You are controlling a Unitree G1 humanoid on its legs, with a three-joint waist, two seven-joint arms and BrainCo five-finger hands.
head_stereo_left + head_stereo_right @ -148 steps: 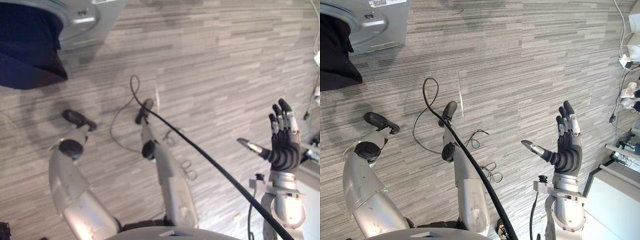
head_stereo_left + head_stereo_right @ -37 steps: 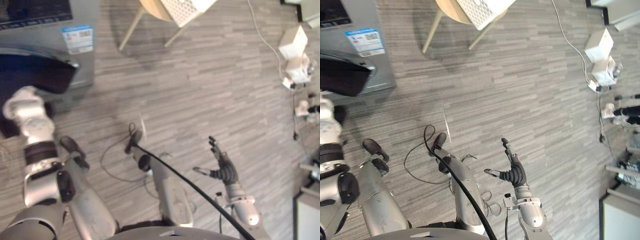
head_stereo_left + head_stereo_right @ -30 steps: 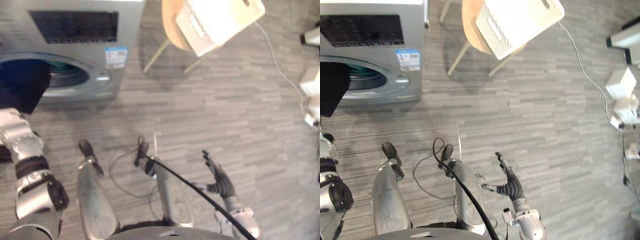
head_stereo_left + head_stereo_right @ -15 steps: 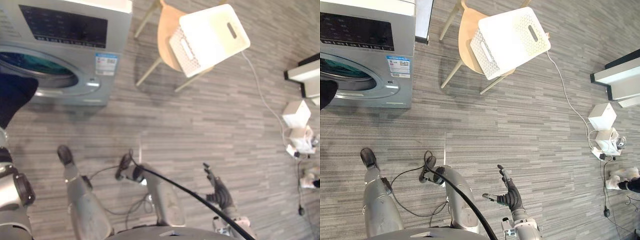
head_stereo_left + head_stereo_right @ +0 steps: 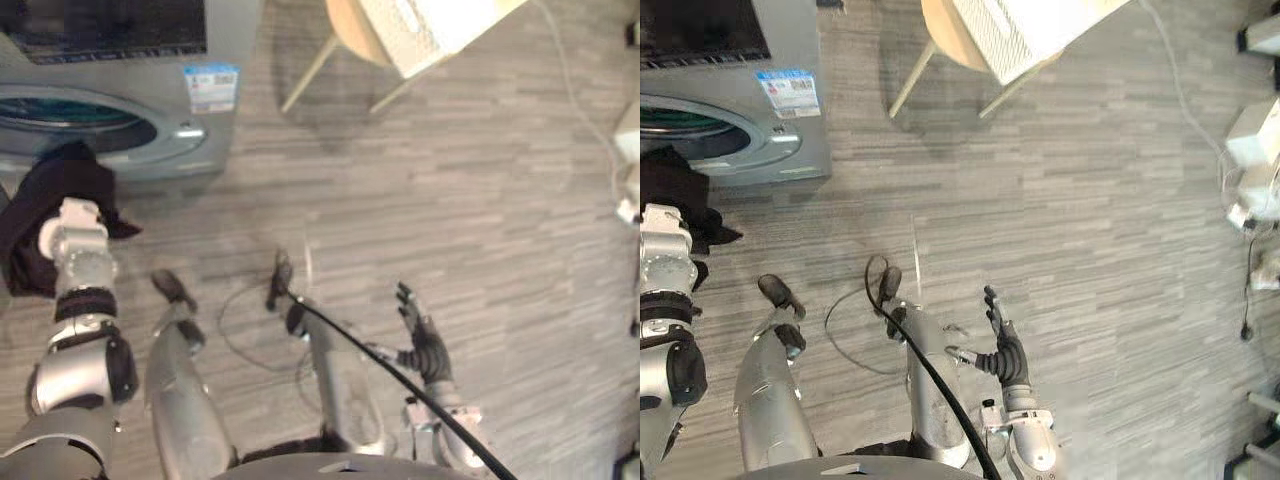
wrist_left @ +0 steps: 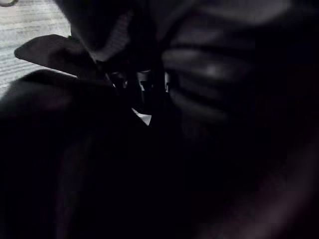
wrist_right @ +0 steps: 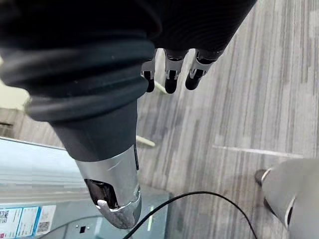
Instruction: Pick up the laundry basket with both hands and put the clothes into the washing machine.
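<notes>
The floor (image 5: 470, 200) is lit evenly from above, and a soft shadow is cast under the stool (image 5: 940, 30). The left wrist view is darkened by dark cloth (image 6: 209, 69).

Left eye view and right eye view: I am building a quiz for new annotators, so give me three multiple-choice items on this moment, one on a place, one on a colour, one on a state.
1. Where is the white basket?
A. On the floor by the washing machine
B. On the wooden chair
C. In the right hand

2. What colour is the garment at the end of the left arm?
A. White
B. Red
C. Dark

3. What state is the right hand in?
A. Open, holding nothing
B. Shut on a basket handle
C. Shut on the garment

Answers:
1. B: the white basket sits on the wooden chair.
2. C: the garment is dark.
3. A: the right hand has its fingers spread over bare floor.
</notes>
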